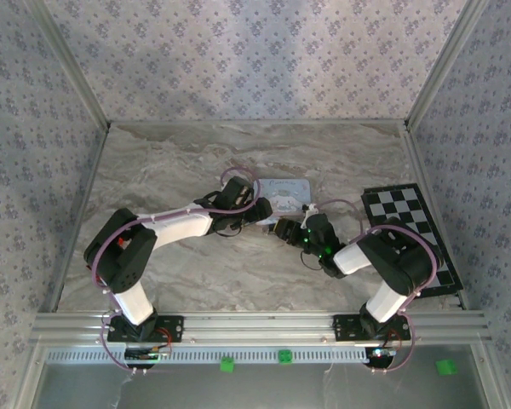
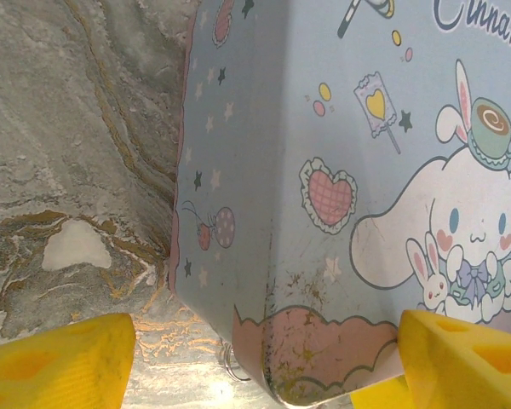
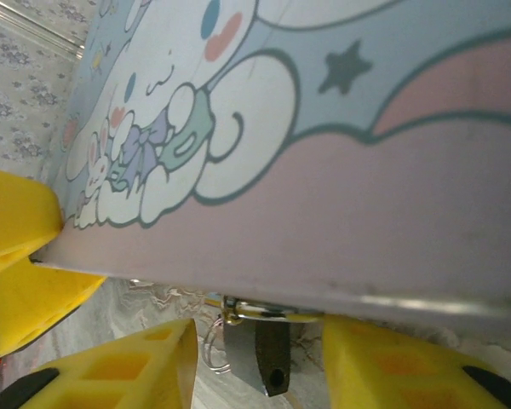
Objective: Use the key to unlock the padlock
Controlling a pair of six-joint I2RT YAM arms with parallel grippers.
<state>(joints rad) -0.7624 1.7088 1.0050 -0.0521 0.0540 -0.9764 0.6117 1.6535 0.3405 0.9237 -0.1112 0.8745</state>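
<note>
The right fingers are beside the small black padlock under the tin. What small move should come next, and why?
Probably close the right gripper gently on the padlock to steady it. It hangs below the rim of the tin box, between the open yellow fingers, a gap on each side, its keyhole exposed. The left gripper straddles the tin's corner.

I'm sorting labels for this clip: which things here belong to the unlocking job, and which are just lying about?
Job: small black padlock; pale blue cartoon tin box it hangs from; right hand, fingers either side of the padlock.
Lying about: black-and-white checkered board.
</note>
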